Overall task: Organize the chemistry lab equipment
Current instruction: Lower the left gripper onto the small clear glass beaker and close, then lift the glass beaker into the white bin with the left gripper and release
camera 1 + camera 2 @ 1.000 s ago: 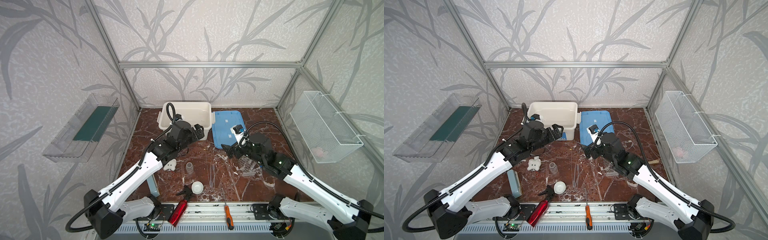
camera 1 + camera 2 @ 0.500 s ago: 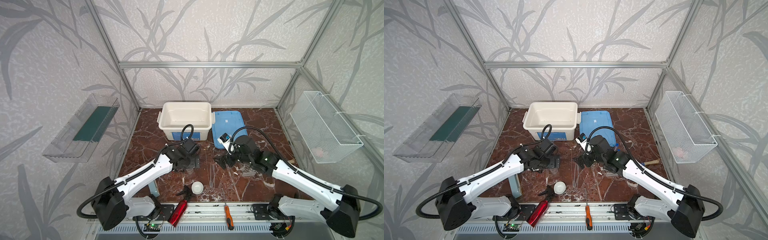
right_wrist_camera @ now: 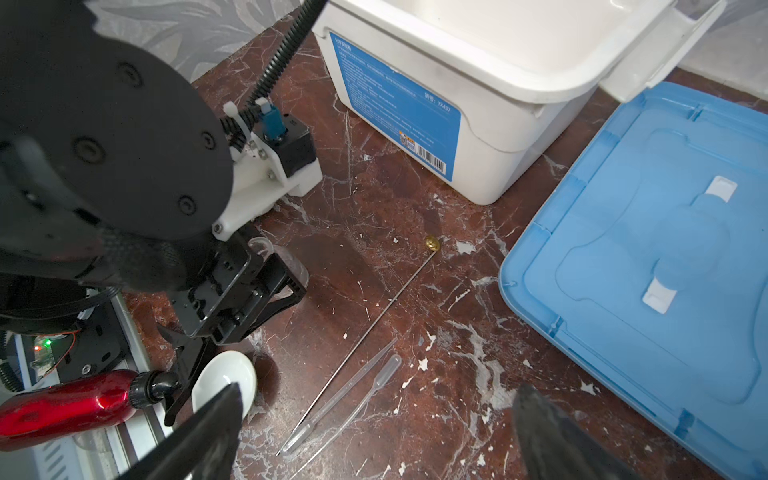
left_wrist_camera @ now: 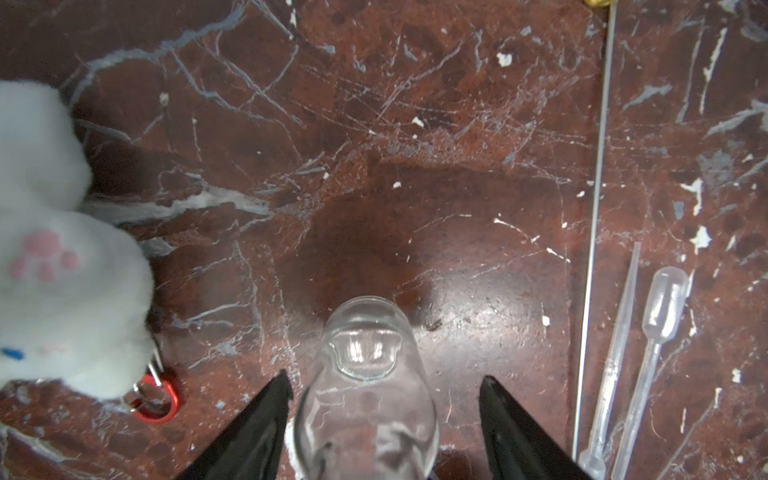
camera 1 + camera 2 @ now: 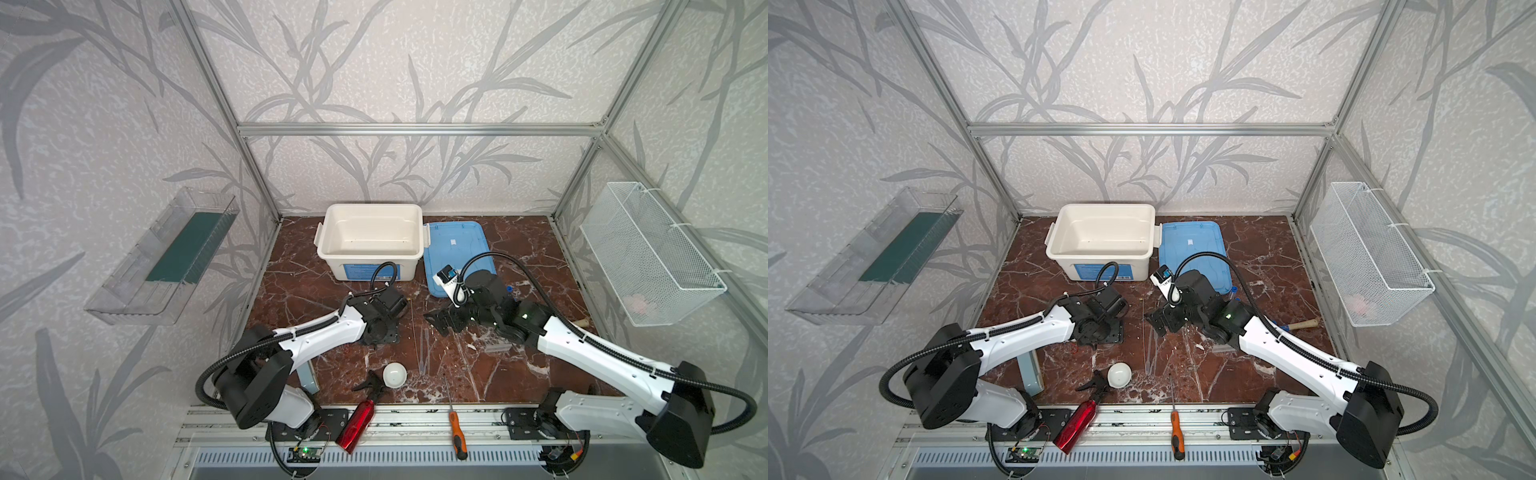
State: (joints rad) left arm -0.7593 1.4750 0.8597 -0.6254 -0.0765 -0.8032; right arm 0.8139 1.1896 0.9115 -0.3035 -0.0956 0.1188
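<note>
A small clear jar (image 4: 365,399) stands on the marble between the fingers of my left gripper (image 4: 384,376). Those jaws are open, one finger close to the glass and the other clearly apart from it. In both top views the left gripper (image 5: 380,332) hides the jar. My right gripper (image 3: 380,388) hovers open and empty over two thin clear droppers (image 3: 353,386) and a thin rod (image 3: 390,299). The small white round dish (image 5: 395,375) sits near the front. A clear rack (image 5: 496,345) and a blue tube cap (image 5: 509,287) show beside the right arm.
A white bin (image 5: 370,216) and a blue lid (image 5: 453,241) lie at the back. A red spray bottle (image 5: 357,422) and an orange-handled screwdriver (image 5: 457,432) rest at the front rail. A white plush toy (image 4: 54,270) lies close to the jar. A wire basket (image 5: 648,249) hangs on the right wall.
The left arm has come down from near the bin to just over the table, the right arm only a little, still well above it. The left gripper has dropped round the jar and its jaws have narrowed. The right gripper has moved over the droppers.
</note>
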